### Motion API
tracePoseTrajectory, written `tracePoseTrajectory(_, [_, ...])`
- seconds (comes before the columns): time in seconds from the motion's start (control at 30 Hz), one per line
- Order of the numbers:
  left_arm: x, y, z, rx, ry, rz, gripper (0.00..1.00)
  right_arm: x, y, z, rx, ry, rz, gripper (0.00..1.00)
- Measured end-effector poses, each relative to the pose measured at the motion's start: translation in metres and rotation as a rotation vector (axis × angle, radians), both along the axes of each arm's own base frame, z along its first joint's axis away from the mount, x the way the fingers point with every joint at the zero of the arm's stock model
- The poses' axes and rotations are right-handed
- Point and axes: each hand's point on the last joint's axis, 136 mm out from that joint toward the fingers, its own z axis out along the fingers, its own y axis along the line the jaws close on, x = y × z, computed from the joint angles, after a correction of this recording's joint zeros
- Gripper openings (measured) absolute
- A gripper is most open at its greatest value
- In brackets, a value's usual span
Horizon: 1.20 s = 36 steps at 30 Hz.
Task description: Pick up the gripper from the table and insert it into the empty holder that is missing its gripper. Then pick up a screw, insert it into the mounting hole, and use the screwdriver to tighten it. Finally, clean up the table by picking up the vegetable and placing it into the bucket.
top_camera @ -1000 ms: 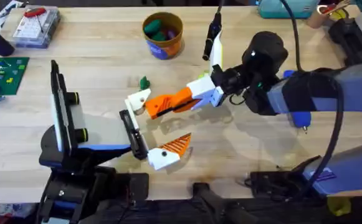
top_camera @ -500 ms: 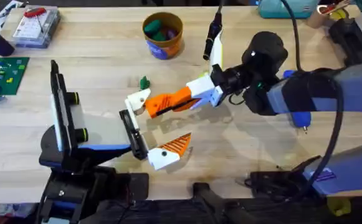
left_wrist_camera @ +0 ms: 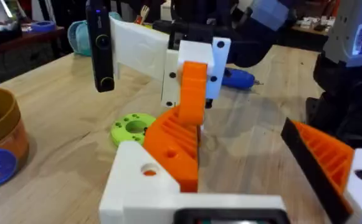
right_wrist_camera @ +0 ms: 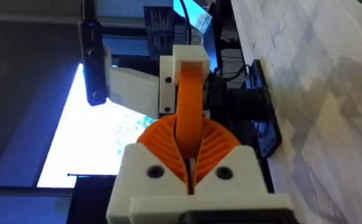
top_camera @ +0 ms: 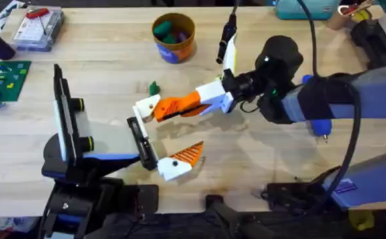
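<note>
The right arm's white-and-orange fingers (top_camera: pixel 173 106) hold the all-orange finger piece (top_camera: pixel 154 106), set into the left gripper's white holder; screw, tightening, vegetable cleanup remain.

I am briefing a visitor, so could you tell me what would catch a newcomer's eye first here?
First, mid-table, the right gripper is shut on the gripper, the orange finger piece, held in place in the holder, the left gripper's white finger mount. Behind them stands the bucket near the far edge, with the small green vegetable lying between.
</note>
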Motion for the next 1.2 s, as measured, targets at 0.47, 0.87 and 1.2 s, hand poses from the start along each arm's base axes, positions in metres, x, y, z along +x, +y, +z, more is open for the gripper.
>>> tracePoseTrajectory(0.47, [0.000, 0.000, 0.000, -0.002, 0.004, 0.000, 0.987, -0.005, 0.008, -0.004, -0.001, -0.016, 0.007, 0.019])
tracePoseTrajectory(0.87, [0.000, 0.000, 0.000, -0.006, 0.015, 0.001, 0.986, 0.000, 0.020, -0.006, 0.005, -0.024, 0.059, 0.019])
tracePoseTrajectory(1.2, [0.001, 0.000, 0.000, -0.005, 0.013, 0.006, 0.986, 0.004, 0.023, -0.003, -0.004, -0.004, 0.077, 0.019])
